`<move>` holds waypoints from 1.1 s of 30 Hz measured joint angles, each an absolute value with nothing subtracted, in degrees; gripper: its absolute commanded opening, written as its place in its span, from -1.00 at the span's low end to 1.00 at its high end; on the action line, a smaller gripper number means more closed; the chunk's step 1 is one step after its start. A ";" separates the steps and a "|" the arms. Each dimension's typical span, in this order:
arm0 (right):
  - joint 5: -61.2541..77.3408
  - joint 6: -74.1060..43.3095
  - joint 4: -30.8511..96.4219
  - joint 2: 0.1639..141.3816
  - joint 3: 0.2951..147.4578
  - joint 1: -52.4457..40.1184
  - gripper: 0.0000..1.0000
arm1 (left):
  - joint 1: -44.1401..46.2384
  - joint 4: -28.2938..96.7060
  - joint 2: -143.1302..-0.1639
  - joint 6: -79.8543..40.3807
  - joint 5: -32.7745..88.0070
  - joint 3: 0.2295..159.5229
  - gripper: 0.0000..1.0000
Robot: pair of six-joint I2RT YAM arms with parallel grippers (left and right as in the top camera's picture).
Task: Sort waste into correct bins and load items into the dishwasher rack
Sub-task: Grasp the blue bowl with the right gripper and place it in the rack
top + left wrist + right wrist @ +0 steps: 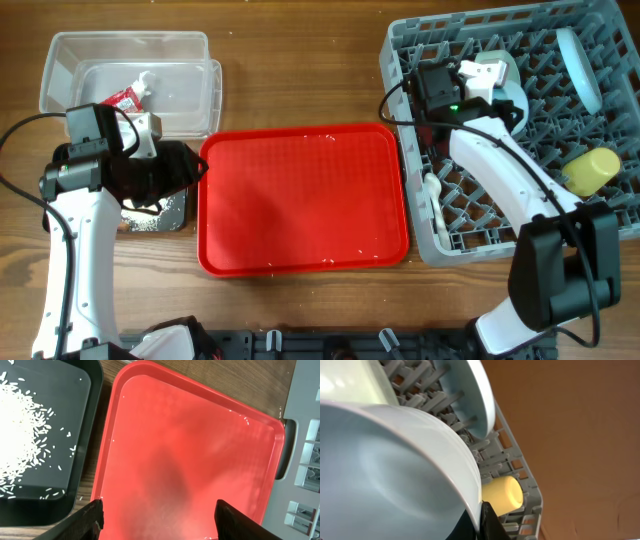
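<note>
The grey dishwasher rack [421, 243] holds the light blue plate [580, 62] on edge, the yellow cup [591, 171] and the white spoon [433, 199]. My right gripper [488, 80] is over the rack's back left. In the right wrist view it [482, 510] is shut on the rim of the white bowl [395, 485], beside the mint-green bowl [342, 380], plate [467, 395] and cup [502, 492]. My left gripper [160, 515] is open and empty above the red tray's left part. The clear tub [60, 60] holds the red wrapper [125, 98] and white scrap [147, 80]. Rice grains [17, 425] lie in the black tray [75, 390]. The brown stick is out of view.
The large red tray [300, 190] lies between the bins and the rack, with a few stray grains on it [245, 420]. The black tray [175, 212] sits mostly under my left arm, in front of the clear tub. The rack's edge shows in the left wrist view [305, 425].
</note>
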State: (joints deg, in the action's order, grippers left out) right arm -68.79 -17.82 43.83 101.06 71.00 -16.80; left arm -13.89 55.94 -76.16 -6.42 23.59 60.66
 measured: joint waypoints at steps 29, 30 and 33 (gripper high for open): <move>-10.96 -15.92 41.21 76.90 69.30 -22.44 0.99 | -7.09 49.32 -76.16 -6.55 22.94 60.64 0.74; -5.28 -15.40 39.18 77.03 69.28 -20.64 0.99 | -4.32 46.72 -76.16 -6.52 21.89 60.66 0.83; 7.79 -14.83 36.88 77.08 69.36 -14.24 0.99 | 1.89 44.56 -76.16 -6.35 16.47 60.66 1.00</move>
State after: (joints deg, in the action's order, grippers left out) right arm 7.79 -14.83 36.88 77.08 69.36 -14.24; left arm 1.89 44.56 -76.16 -6.35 16.47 60.66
